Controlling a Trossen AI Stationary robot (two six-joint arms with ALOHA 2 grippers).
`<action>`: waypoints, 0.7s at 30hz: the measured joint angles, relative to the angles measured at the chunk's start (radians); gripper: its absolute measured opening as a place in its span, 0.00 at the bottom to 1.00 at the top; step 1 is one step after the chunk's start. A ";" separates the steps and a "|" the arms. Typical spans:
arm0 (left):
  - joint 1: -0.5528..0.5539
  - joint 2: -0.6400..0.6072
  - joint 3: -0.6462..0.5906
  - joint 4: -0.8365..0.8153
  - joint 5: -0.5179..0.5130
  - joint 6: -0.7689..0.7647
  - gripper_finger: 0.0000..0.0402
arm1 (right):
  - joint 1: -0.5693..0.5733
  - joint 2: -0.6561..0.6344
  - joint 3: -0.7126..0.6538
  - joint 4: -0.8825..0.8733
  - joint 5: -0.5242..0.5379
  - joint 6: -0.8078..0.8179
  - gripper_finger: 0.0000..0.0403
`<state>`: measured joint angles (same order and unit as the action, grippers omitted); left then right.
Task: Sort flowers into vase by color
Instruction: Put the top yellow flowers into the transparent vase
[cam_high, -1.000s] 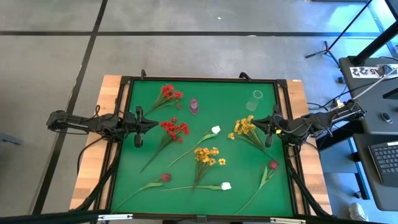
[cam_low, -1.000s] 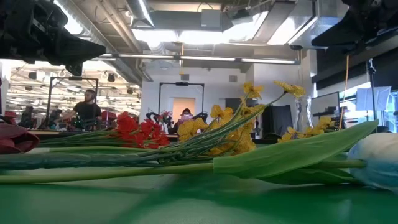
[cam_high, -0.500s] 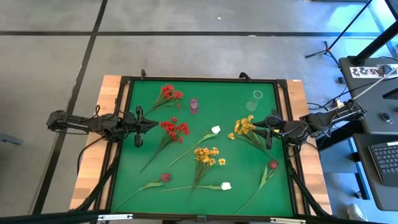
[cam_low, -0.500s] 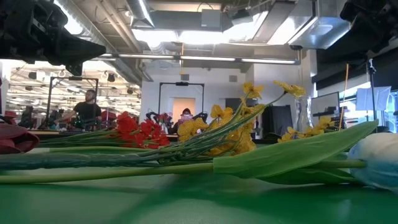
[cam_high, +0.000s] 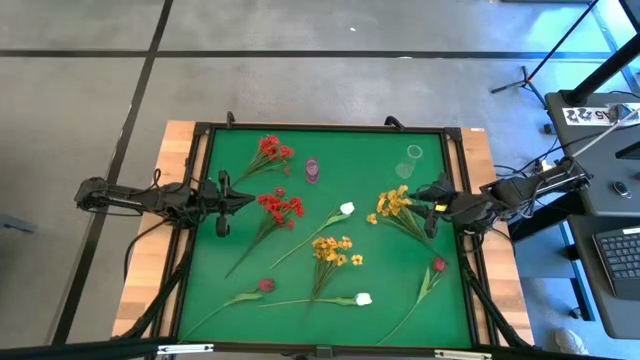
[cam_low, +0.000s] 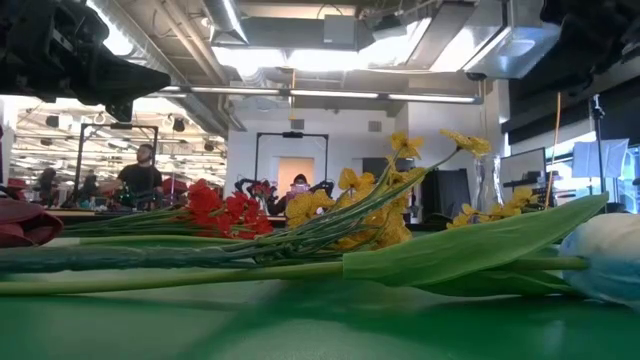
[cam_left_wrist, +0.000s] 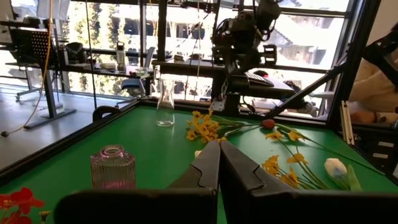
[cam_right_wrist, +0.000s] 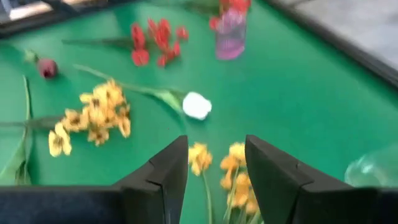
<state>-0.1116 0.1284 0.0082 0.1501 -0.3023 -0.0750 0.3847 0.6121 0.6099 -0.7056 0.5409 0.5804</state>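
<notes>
We have the right hand (cam_high: 432, 207) open and empty, hovering at the right side of the green worktop (cam_high: 300, 260), and directly ahead of its fingers (cam_right_wrist: 163, 167) lies the yellow-orange spray (cam_high: 392, 203). Its blooms point toward the worktop's middle while its stem runs back under our hand toward the near-right corner, so we judge a short drop onto that stem is the move. The clear vase (cam_high: 414, 154) stands just beyond. The left hand (cam_high: 222, 203) waits shut on nothing at the left edge, well apart from this spray.
</notes>
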 joint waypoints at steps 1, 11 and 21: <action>0.000 0.000 0.000 0.000 0.000 0.000 0.00 | 0.000 0.008 0.000 -0.023 -0.021 0.025 0.40; 0.000 0.000 0.000 0.000 0.000 0.000 0.00 | 0.001 0.090 0.000 -0.195 -0.175 0.268 0.40; 0.000 0.000 0.000 0.000 0.000 0.000 0.00 | 0.001 0.205 -0.004 -0.285 -0.197 0.310 0.47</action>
<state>-0.1116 0.1284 0.0082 0.1497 -0.3023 -0.0753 0.3855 0.8168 0.6056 -0.9905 0.3437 0.8900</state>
